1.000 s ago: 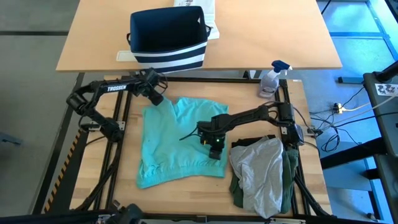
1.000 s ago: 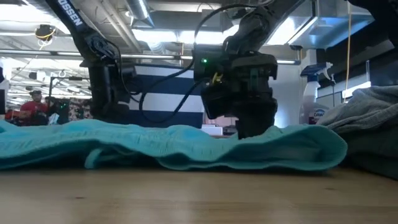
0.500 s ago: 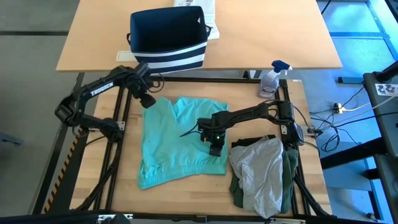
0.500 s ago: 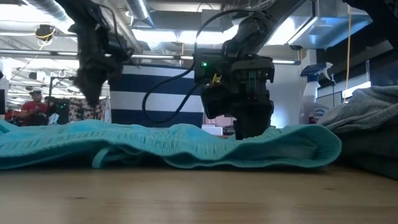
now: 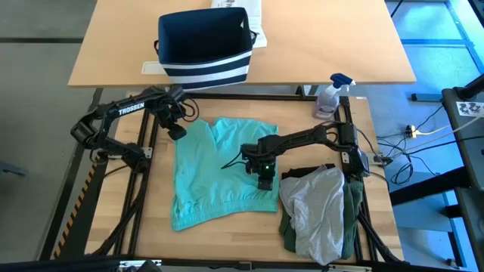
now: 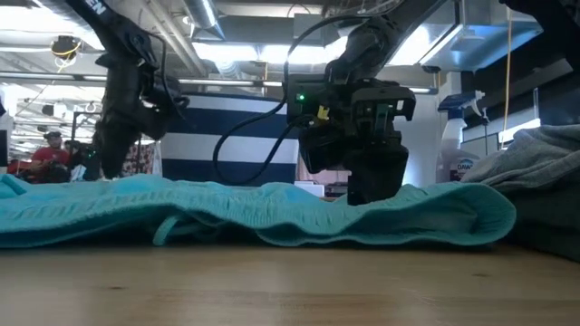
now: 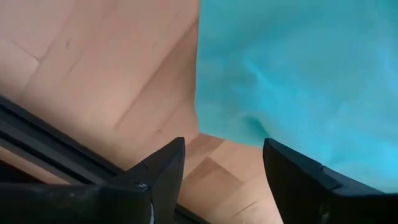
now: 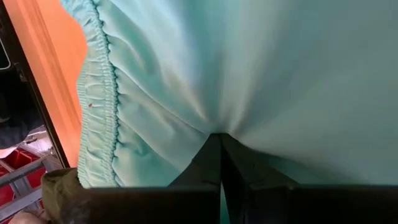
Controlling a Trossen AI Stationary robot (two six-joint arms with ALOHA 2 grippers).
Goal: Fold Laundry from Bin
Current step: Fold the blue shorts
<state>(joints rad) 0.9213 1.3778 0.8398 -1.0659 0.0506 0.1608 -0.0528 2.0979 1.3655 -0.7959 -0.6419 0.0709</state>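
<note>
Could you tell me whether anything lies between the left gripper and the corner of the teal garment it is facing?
Nothing visible does. The left gripper is open, with only bare table between it and the teal garment corner. The right gripper is shut, pressing on the cloth's other side.

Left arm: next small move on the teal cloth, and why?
Probably lower the left gripper onto the near corner of the teal-green cloth garment and close. Its fingers stand open just above that corner, holding nothing, while the right gripper is shut, pinning the garment's opposite edge to the wooden table.
</note>
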